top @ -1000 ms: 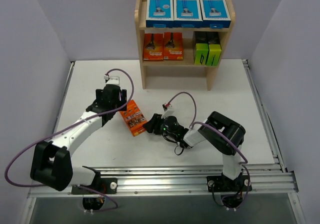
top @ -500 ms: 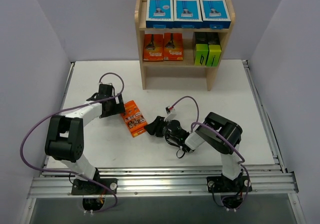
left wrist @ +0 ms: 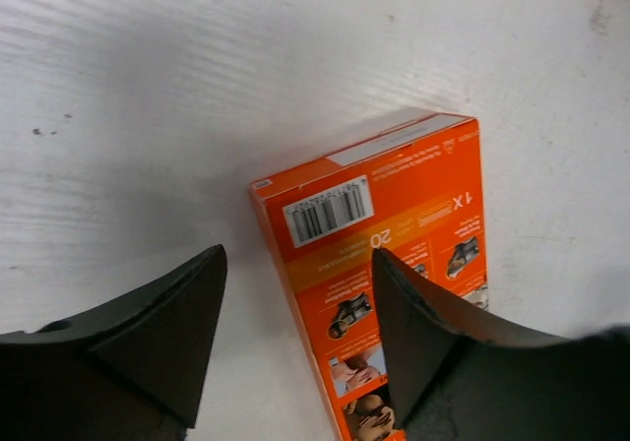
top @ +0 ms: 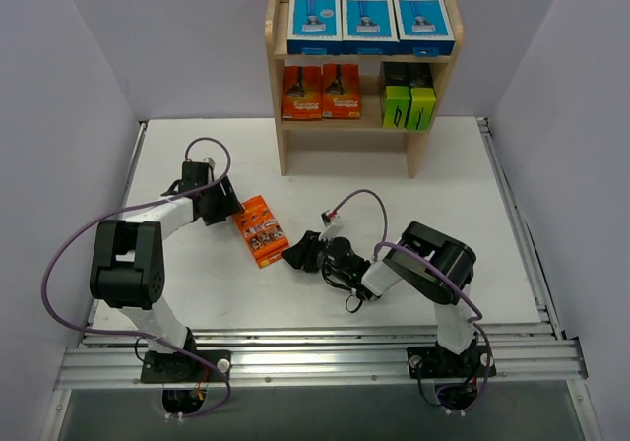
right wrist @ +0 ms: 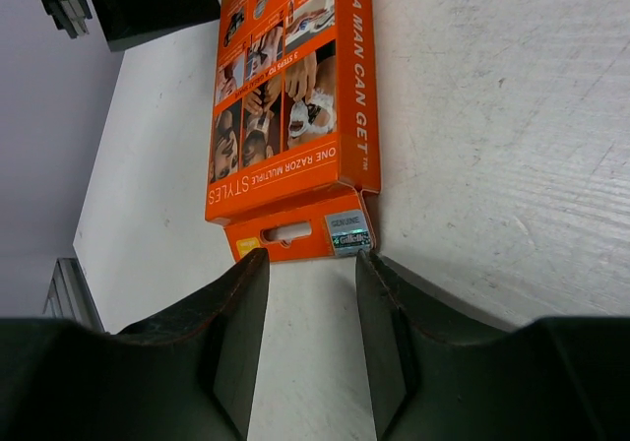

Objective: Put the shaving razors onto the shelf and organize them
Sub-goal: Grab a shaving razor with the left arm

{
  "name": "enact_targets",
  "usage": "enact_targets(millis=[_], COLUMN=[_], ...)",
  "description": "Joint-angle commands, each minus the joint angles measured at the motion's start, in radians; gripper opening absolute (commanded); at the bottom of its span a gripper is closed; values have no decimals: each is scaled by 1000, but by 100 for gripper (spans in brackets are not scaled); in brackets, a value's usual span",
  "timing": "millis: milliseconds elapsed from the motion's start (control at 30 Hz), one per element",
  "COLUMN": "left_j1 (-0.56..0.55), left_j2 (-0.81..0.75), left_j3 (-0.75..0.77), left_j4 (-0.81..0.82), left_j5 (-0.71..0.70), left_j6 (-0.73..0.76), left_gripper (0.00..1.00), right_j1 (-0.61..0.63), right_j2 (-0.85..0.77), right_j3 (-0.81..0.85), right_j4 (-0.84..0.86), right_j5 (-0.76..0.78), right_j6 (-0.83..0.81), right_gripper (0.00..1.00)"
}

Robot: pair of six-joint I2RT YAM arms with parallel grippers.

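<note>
Orange pack (top: 260, 230) lies flat on the desk (top: 443, 195), long axis running straight into my right hand (right wrist: 311, 264) — half-open, empty, just short of its tab (right wrist: 295, 232); my left hand (top: 227, 208) gapes empty beyond.

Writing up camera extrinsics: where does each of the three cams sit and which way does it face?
Top external: above and behind the robot, looking down and forward across the table to the shelf; both arms show.
Left wrist: behind the left gripper, looking down at the barcode end of the orange pack; both fingers show.
Right wrist: behind the right gripper, low over the table, facing the pack's hang-tab end; both fingers show.
Shared: all three see that pack.
</note>
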Motion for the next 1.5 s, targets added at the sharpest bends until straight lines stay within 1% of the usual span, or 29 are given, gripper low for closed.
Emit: enact_targets(millis=[0, 67, 100, 133, 200, 233, 300, 333, 433, 567, 600, 733, 833, 967, 1000, 1067, 1100, 1167, 1300, 1467], left_j1=[1, -2, -3, -5, -14, -19, -26, -28, -29, -49, -55, -106, -129, -173, -186, -207, -229, -249, -286, -339], left_j2=[23, 37, 41, 46, 48, 51, 52, 57, 66, 78, 77, 71, 65, 65, 66, 74, 74, 74, 57, 74], left_j3=[-18, -21, -20, -18, -17, -17, -9, -5, 6, 26, 29, 46, 54, 66, 69, 77, 81, 83, 77, 84], left_j4=[108, 116, 115, 113, 111, 113, 98, 90, 85, 79, 76, 52, 33, 16, 10, -4, -7, -11, -11, -19], left_j5=[112, 138, 146, 154, 158, 158, 157, 151, 161, 169, 166, 134, 106, 97, 91, 74, 71, 70, 70, 88], left_j6=[-38, -50, -50, -53, -53, -50, -44, -37, -27, -1, 6, 48, 72, 91, 97, 114, 118, 124, 128, 118], left_gripper=[67, 61, 55, 53, 46, 39, 33, 27, 18, 5, 4, 4, 5, 4, 5, 5, 4, 4, 4, 4], right_j1=[17, 21, 23, 23, 24, 23, 24, 23, 23, 21, 21, -6, -61, -130, -138, -149, -150, -150, -147, -129], right_j2=[5, 14, 16, 17, 17, 16, 7, -1, -71, -174, -193, -298, -337, -346, -349, -357, -358, -361, -349, -314], right_j3=[20, 25, 25, 25, 25, 23, 16, 9, -23, -49, -60, -81, -70, -22, -9, 14, 14, 12, -27, -81], right_j4=[-43, -29, -25, -14, -8, -6, -5, -2, -15, -113, -130, -215, -276, -370, -397, -469, -492, -494, -431, -326], right_j5=[-10, -13, -13, -14, -17, -17, -17, -16, 3, 55, 99, 136, 131, 105, 108, 131, 134, 133, 105, 75], right_j6=[-10, -7, -3, -1, 0, 0, 4, 2, -16, -62, -69, -87, -95, -118, -124, -131, -131, -122, -87, -43], right_gripper=[36, 36, 37, 36, 37, 37, 36, 36, 37, 40, 41, 42, 41, 42, 43, 50, 51, 54, 54, 50])
